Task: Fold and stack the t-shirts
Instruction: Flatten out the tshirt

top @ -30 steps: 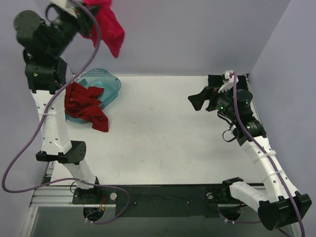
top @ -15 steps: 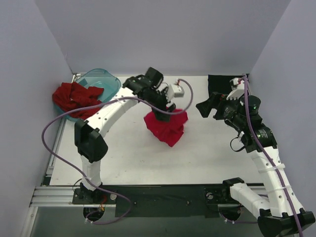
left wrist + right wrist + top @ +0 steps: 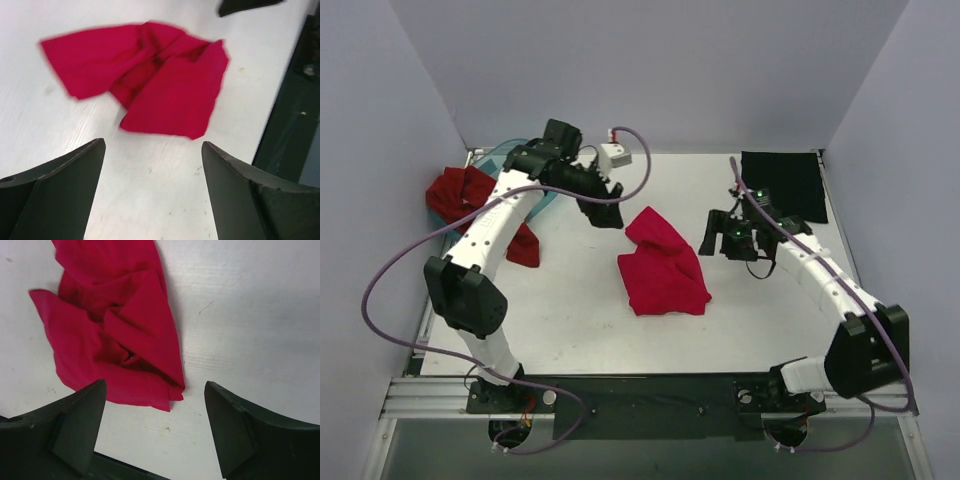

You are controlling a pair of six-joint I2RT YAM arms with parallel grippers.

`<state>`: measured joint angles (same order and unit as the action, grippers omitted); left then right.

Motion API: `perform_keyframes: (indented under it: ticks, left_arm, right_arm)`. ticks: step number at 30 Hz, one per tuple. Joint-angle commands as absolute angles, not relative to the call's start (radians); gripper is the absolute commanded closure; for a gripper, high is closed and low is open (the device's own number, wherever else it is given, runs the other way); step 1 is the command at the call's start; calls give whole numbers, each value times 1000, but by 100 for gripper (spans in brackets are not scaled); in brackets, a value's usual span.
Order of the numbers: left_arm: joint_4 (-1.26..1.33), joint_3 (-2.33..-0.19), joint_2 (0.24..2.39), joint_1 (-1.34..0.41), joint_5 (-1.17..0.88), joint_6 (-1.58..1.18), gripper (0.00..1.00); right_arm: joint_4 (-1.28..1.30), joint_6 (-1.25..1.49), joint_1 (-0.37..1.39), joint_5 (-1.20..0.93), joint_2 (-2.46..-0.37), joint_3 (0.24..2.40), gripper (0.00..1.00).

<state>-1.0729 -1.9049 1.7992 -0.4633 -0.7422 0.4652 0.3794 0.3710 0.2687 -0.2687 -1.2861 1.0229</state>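
A bright crimson-pink t-shirt (image 3: 662, 265) lies crumpled and loose at the table's middle. My left gripper (image 3: 603, 213) hangs just behind and left of it, open and empty. In its wrist view, the gripper (image 3: 153, 150) has bare table between its fingers and the pink t-shirt (image 3: 145, 75) ahead. My right gripper (image 3: 713, 238) stands open just right of the shirt. In the right wrist view, that gripper (image 3: 155, 390) is over the corner of the pink t-shirt (image 3: 115, 335). A darker red t-shirt (image 3: 460, 195) drapes over the tub at the left. A black mat lies flat at the back right.
The teal plastic tub (image 3: 500, 153) sits at the back left corner, mostly hidden by my left arm and the dark red shirt. Grey walls close in the back and both sides. The dark front rail (image 3: 300, 100) runs along the near edge.
My left gripper has opened and let go of the pink t-shirt, which now lies on the table, and has drawn back to the left. My right arm has swung in towards the shirt.
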Motion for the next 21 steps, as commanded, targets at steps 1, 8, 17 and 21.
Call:
perform_keyframes:
  ticks: [1,8,17,21]
  left_arm:
    - [-979,-1755,1709,-341,-612,413,12]
    - [-911,-1626,1648,-236,-598,362,12]
    - [-899,-1692,1643,-157,-578,356,12]
    - [-861,-1773,1666,-91,-569,318,12]
  right_arm:
    - [414,325,345,-317,-1442,1023,25]
    - [413,225,459,-463,-1698,1098,65]
    - [492,184,504,-579,-1504,1407,100]
    - [471,135,546,-727,-1381,1627,100]
